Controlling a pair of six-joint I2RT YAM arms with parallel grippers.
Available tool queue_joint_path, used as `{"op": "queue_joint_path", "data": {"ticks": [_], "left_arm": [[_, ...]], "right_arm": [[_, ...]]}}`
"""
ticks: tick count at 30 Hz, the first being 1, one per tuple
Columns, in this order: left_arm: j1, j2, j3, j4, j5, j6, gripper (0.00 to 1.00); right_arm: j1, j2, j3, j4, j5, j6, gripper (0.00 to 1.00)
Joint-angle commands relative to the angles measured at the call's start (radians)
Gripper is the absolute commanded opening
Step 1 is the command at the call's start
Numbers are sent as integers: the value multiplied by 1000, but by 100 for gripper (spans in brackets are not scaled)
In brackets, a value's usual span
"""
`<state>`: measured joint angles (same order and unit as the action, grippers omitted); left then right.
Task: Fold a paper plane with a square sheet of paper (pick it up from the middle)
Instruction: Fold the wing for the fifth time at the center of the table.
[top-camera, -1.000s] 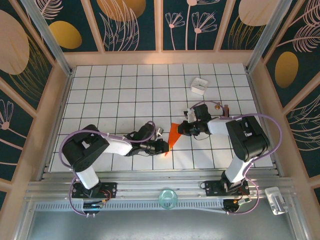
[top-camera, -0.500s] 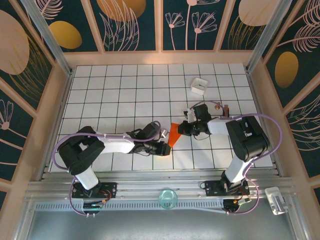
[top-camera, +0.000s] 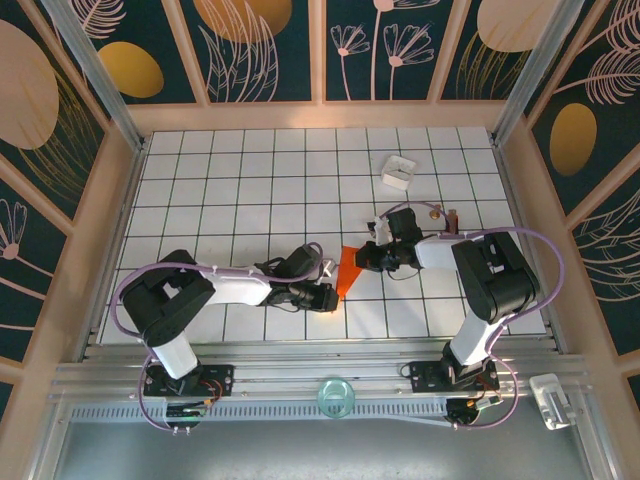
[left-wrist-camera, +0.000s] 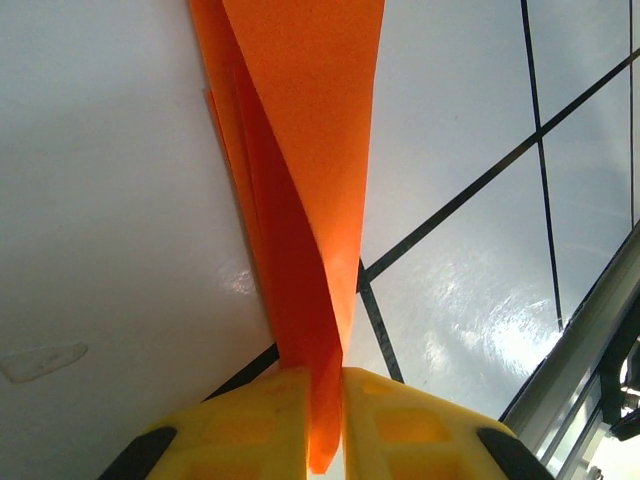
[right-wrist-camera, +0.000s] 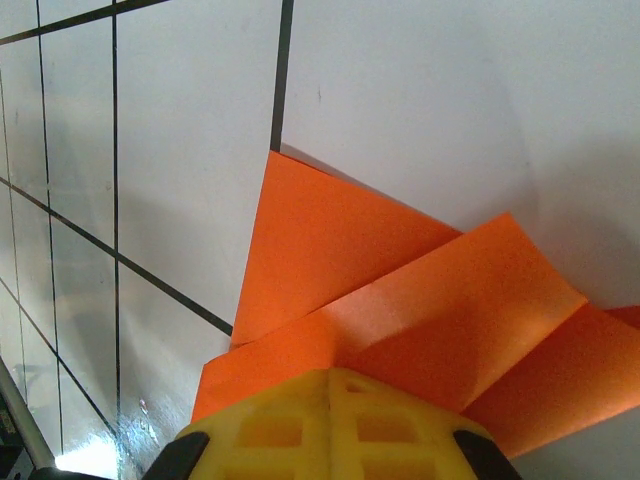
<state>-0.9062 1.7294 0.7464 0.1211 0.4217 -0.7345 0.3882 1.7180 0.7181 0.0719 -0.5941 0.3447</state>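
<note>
White gridded table (top-camera: 220, 180) with a low wooden rim (top-camera: 320, 116) on three sides and dark flowered panels above it. The tiles beyond the left fingers (top-camera: 326, 296), toward the far rim, lie bare and wide. Behind them only a row or so of tiles remains before the metal rail (top-camera: 300, 372) at the near edge.

The square sheet of paper (top-camera: 347, 272) is already folded into a narrow orange-red shape and sits between the two sets of fingers, touching both. In the left wrist view the yellow left fingers (left-wrist-camera: 285, 415) stand slightly open around its lower end. The sheet (left-wrist-camera: 300, 150) rises from between them as two or three overlapping layers, its top cut off by the frame, so its far tip is out of sight. The rail (left-wrist-camera: 590, 350) runs just off to the right of those fingers.

The right fingers (top-camera: 363, 258) meet the sheet's other corner. In the right wrist view the right fingers (right-wrist-camera: 300, 425) are pressed together, and the folded layers (right-wrist-camera: 400, 300) fan out from under their tips. Whether they pinch the paper or only bear down on it is hidden by the fingers themselves.

Beyond the right fingers, well apart, a small white box (top-camera: 397, 172) lies on the tiles. Closer by, just past the right arm's wrist, is a small dark object (top-camera: 452, 214) — too small to make out.
</note>
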Motion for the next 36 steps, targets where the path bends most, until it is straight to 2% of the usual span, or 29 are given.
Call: {"op": "queue_joint_path", "data": {"ticks": [1,13,19,29,31,36], "left_arm": [[1,27,-18,9,32,-11,14],[21,11,-38,2,38,-11,8],[24,-44,-29,-38,11,10,25],[24,-43,0,-115,-9,76,33],[23,-30,10,-121,-3,84,33],[23,-22,11,-101,23,75,25]], "right_arm": [[-1,35,-3,-41,70,-27,4],[-1,37,-2,-43,71,-30,4],[0,40,-1,-44,74,-31,3],[0,44,-2,-41,73,-32,3],[-1,44,-3,-42,74,-33,3],[0,44,-1,-42,74,-33,3]]}}
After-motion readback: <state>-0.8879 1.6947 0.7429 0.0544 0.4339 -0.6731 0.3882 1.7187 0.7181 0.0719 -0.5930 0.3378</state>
